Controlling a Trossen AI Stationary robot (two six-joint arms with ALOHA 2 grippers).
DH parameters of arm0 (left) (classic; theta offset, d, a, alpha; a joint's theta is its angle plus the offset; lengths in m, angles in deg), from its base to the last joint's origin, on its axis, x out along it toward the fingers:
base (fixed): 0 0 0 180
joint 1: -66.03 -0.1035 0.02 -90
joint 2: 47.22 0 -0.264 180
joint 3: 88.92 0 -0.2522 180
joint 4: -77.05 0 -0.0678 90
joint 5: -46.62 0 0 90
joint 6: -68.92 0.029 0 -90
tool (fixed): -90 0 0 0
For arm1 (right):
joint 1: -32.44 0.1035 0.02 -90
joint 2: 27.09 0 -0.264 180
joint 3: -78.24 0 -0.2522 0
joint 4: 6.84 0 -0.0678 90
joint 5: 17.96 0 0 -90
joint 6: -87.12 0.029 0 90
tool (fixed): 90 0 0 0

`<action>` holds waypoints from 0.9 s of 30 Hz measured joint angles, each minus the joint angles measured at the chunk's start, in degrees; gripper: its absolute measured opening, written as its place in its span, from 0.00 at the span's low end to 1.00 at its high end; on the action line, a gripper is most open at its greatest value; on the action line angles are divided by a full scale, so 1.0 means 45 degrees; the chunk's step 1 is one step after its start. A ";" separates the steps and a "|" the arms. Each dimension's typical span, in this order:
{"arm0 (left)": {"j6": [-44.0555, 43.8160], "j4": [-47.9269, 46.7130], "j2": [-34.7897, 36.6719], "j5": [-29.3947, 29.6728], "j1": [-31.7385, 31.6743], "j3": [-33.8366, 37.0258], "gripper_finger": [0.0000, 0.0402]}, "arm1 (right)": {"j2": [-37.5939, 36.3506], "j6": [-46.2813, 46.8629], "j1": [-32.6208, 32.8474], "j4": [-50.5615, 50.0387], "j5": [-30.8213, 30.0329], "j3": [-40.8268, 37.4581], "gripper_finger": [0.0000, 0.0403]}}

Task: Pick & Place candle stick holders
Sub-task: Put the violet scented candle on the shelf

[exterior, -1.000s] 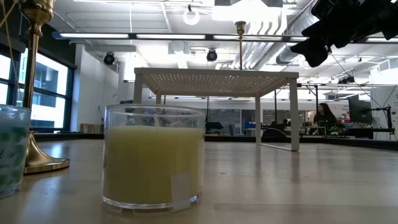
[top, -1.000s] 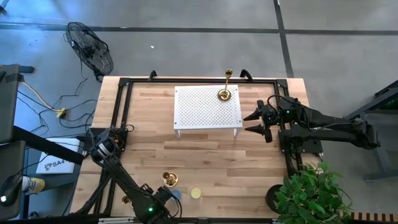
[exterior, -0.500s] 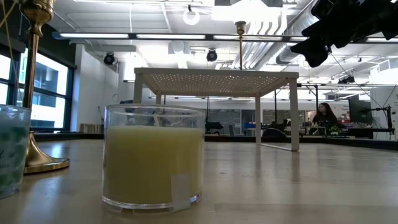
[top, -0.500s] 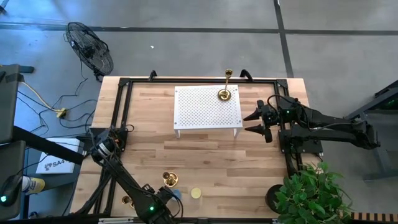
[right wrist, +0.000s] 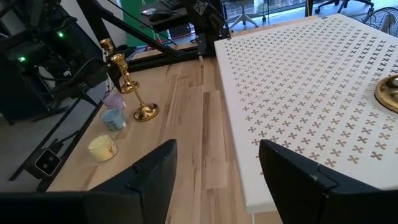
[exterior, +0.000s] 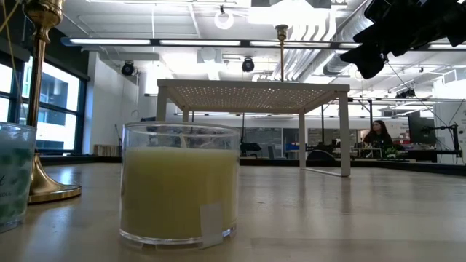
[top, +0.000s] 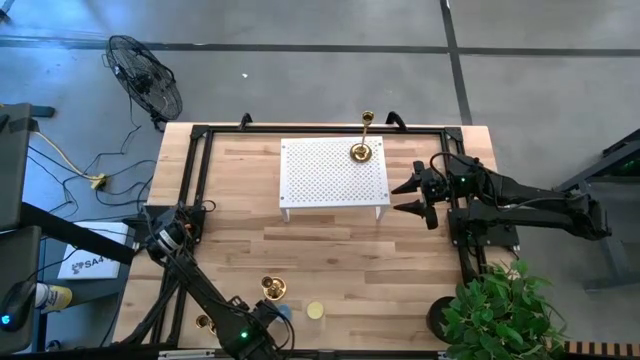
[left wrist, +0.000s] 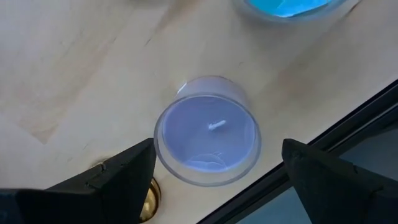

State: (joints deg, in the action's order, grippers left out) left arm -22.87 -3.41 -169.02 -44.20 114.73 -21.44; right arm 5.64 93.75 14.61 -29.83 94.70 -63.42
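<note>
One gold candle stick holder point(top: 362, 150) stands by its round base on the far right corner of the white perforated stand point(top: 335, 172); its slim stem point(exterior: 281, 54) rises above the stand. A second tall one point(top: 272, 288) stands by its base point(right wrist: 145, 112) on the table near the front edge. A small gold piece point(left wrist: 148, 198) shows beside my left finger, mostly hidden. My left gripper point(left wrist: 217, 149) points down, open, fingers either side of a lilac glass candle point(left wrist: 208, 130), not touching it. My right gripper point(top: 398, 198) hovers open, right of the stand.
A yellow candle point(top: 316, 311) and a blue candle point(right wrist: 114, 119) stand near the front edge, close to the second holder. A black frame point(top: 200, 170) runs around the table. A potted plant point(top: 495, 310) sits at the front right corner. The table's middle is bare wood.
</note>
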 joint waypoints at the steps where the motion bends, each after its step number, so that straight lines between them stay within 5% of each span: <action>1: 0.0000 0.0002 0.0000 0.0073 0.0000 0.0000 0.85 | 0.0000 -0.0003 0.0002 0.0000 0.0000 0.0000 0.55; 8: -0.0005 0.0137 0.0000 0.0047 0.0000 0.0000 0.82 | 0.0000 -0.0005 0.0002 0.0000 0.0005 0.0000 0.55; 21: -0.0063 0.0417 0.0040 0.0005 0.0000 0.0203 0.57 | 0.0000 -0.0009 0.0002 0.0000 0.0006 0.0000 0.55; 27: -0.0475 0.0891 0.0104 -0.0432 -0.0072 0.0826 0.52 | 0.0000 -0.0009 0.0002 0.0000 0.0010 0.0000 0.55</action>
State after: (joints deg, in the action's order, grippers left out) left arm -25.01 0.60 -168.55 -46.14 114.41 -17.72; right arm 5.64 93.71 14.62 -29.83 94.74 -63.42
